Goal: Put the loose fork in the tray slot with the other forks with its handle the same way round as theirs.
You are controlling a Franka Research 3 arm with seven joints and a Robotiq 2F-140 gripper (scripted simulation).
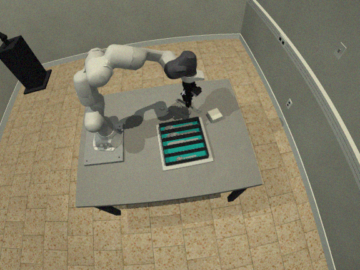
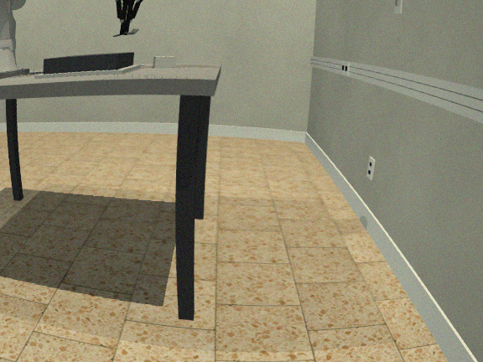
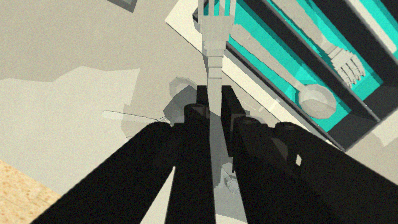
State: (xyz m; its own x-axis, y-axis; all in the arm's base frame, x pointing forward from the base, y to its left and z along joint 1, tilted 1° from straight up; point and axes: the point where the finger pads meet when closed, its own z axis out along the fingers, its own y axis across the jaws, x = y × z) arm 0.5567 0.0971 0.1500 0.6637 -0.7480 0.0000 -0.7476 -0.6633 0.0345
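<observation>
My gripper (image 1: 188, 105) (image 2: 124, 33) (image 3: 213, 100) is shut on the loose fork (image 1: 196, 109) (image 2: 133, 32) (image 3: 216, 40) by its handle, well above the table behind the tray. Its tines point up in the wrist view. The black tray (image 1: 185, 151) (image 2: 88, 63) (image 3: 356, 131) has teal slots. Its second slot from the back holds a fork (image 1: 172, 135) (image 3: 350, 67), tines to the left in the top view and to the lower right in the wrist view; I cannot count the forks there. The held fork is angled well away from that direction.
A spoon (image 1: 169, 127) (image 3: 317, 100) lies in the rearmost slot, a long light piece (image 1: 182, 141) in the third, and a small piece (image 1: 186, 157) in the front slot. A pale block (image 1: 214, 115) (image 2: 164, 62) stands behind the tray's right corner. Other loose cutlery lies under the gripper, partly hidden.
</observation>
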